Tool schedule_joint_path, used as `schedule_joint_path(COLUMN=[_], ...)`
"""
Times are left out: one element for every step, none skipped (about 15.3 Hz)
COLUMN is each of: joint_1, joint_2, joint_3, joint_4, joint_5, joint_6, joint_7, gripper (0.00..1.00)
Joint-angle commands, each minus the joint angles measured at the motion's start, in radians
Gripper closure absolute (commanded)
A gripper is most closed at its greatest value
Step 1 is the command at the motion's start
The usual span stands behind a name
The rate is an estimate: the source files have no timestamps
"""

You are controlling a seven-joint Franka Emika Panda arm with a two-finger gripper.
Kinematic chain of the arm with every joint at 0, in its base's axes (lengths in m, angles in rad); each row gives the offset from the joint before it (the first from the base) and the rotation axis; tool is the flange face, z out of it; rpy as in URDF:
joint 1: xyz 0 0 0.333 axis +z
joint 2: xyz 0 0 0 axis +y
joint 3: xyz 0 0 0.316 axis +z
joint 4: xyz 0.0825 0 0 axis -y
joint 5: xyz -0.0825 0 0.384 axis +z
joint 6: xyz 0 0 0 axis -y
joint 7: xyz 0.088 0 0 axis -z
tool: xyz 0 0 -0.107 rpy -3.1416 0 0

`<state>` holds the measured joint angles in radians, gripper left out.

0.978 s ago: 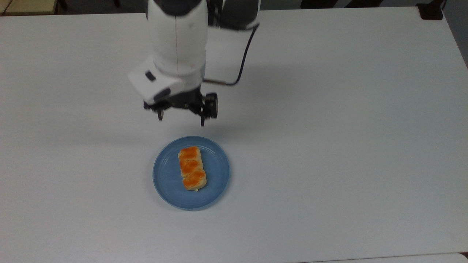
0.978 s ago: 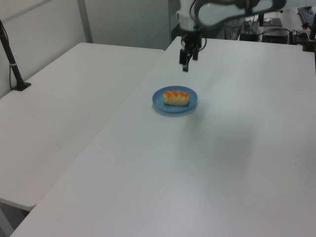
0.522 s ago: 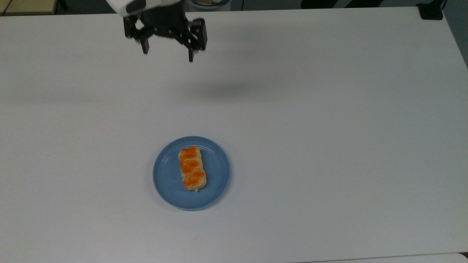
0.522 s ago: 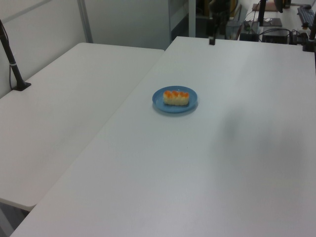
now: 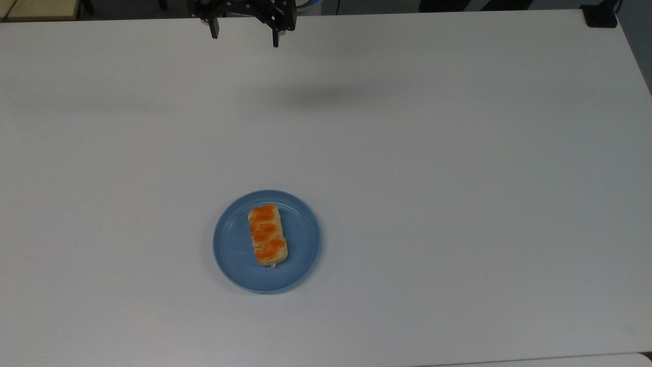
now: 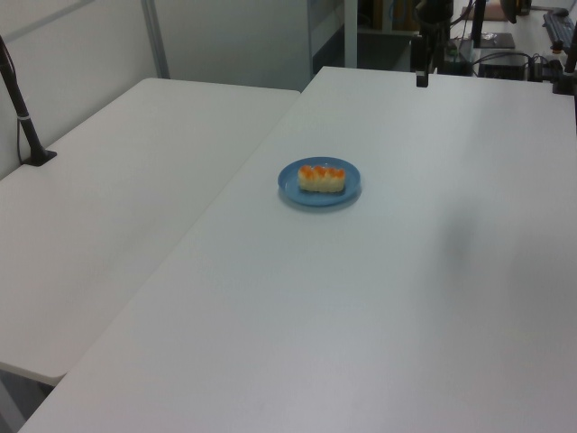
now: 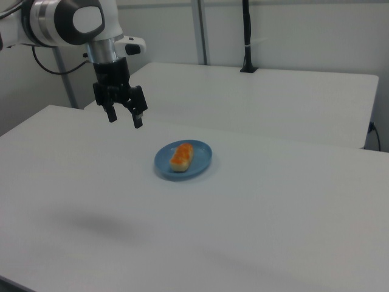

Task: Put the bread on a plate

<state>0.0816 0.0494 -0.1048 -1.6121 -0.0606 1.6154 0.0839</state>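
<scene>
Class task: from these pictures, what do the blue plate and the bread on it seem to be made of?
The plate: probably smooth plastic or glazed ceramic; it is evenly light blue with faint concentric rings, and the look cannot settle which. The bread: baked dough or a toy copy; it has pale tan sides and glossy orange-brown bumps.

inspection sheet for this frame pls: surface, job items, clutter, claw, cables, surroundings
Surface: white table, bare apart from the plate.
Job's things: small braided loaf with orange-brown glaze lies flat on the round light-blue plate, inside its rim.
Clutter: nothing seen.
Claw: black two-finger claw open, empty, raised above the table, apart from the plate.
Cables: dark cable behind the arm.
Surroundings: second white table alongside; black pole.
</scene>
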Motion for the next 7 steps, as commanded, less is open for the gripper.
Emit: schedule_joint_path(joint_1=[0.003, 0.003, 0.000, 0.003, 0.004, 0.004, 0.006], joint_2=[-0.039, -0.037, -0.039, -0.039, -0.037, -0.037, -0.037], joint_3=[-0.016, -0.016, -0.021, -0.029, -0.030, -0.029, -0.029], joint_4=[-0.045, -0.045, -0.045, -0.043, -0.043, -0.043, -0.043], joint_5=[0.022, 0.024, 0.036, 0.047, 0.048, 0.048, 0.050], joint_6=[0.008, 0.009, 0.011, 0.011, 0.012, 0.012, 0.014], joint_7=[-0.026, -0.026, -0.027, -0.027, -0.027, -0.027, -0.026], gripper=[0.00, 0.00, 0.00, 0.00, 0.00, 0.00, 0.00])
